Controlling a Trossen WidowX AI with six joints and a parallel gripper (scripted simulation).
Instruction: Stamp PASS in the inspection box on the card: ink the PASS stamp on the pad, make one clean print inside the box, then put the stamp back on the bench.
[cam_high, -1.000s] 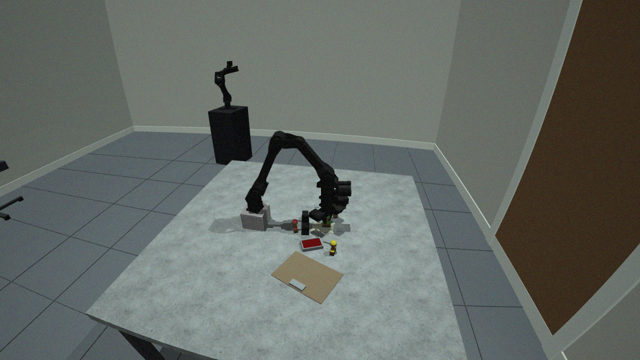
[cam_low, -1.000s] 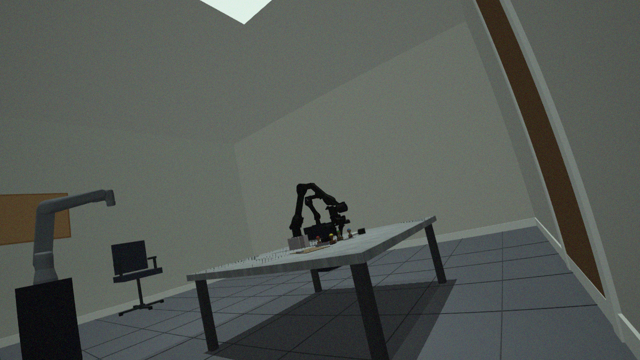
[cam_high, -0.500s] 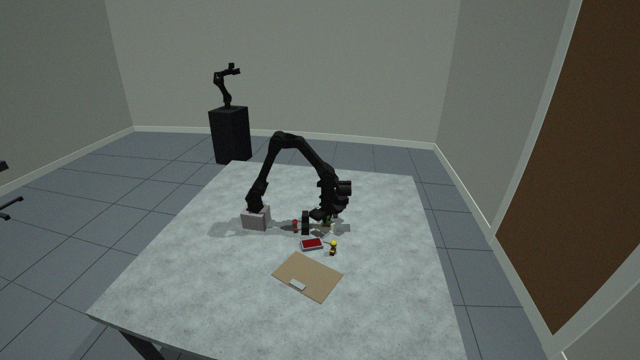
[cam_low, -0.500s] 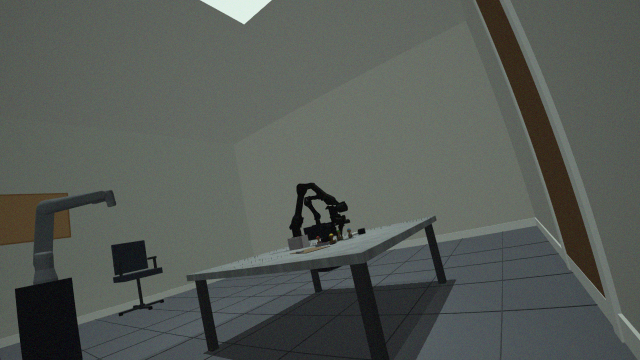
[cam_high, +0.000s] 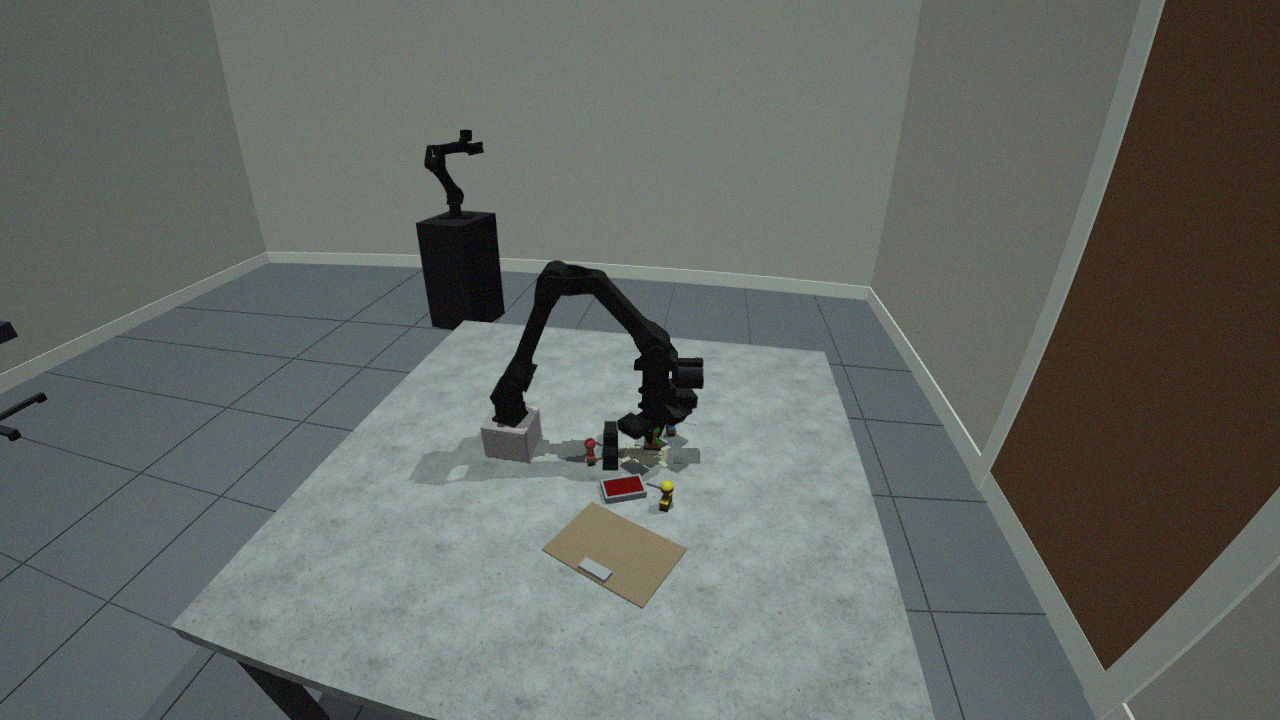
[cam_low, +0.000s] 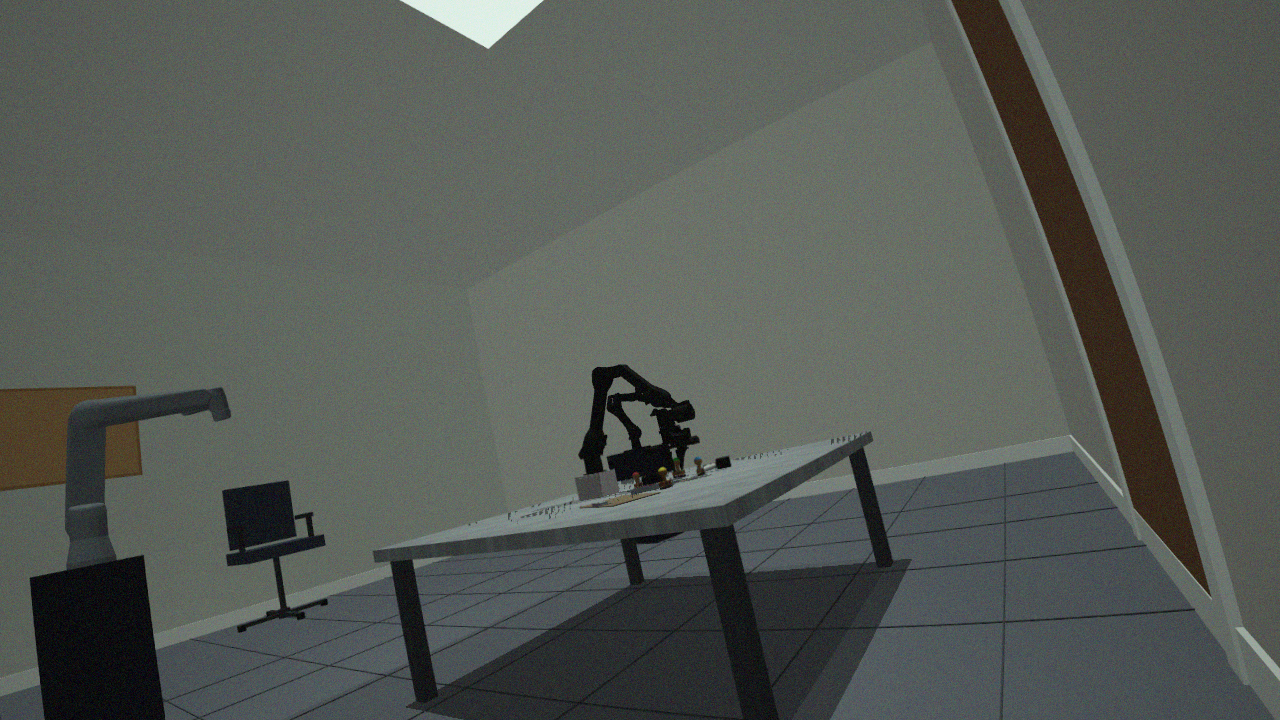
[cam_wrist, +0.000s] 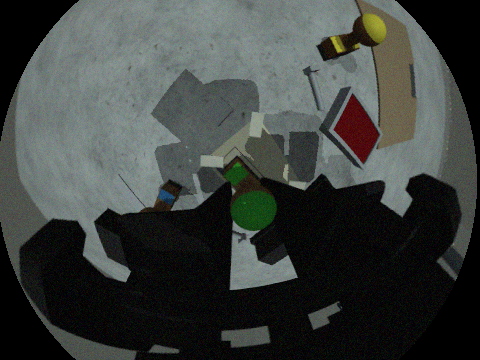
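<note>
The black arm (cam_high: 617, 300) (cam_low: 646, 385) arches over the counter (cam_high: 760, 582) (cam_low: 581, 530) (cam_wrist: 100, 100), its wrist bent down. The fingers (cam_high: 656, 427) (cam_low: 681, 455) are closed around a green-topped stamp (cam_high: 656, 439) (cam_low: 676, 465) (cam_wrist: 253, 210), gripping it below its round knob. Any lettering on it is too small to read, so whether it is the PASS stamp cannot be told, nor whether its base touches the counter.

The ink pad (cam_high: 623, 488) (cam_wrist: 356, 131), a red surface in a grey tray, lies near the held stamp, between it and a flat brown sheet (cam_high: 617, 541) (cam_wrist: 395, 85). A small pale plate (cam_high: 595, 569) lies along one edge of that sheet. A yellow-topped stamp (cam_high: 666, 495) (cam_low: 663, 477) (cam_wrist: 370, 30) is near the pad; a red-topped one (cam_high: 589, 450) (cam_low: 636, 480) sits toward the arm's base block (cam_high: 512, 440) (cam_low: 597, 486). A blue-banded stamp (cam_wrist: 166, 196) is partly hidden by the fingers in the wrist view.
</note>
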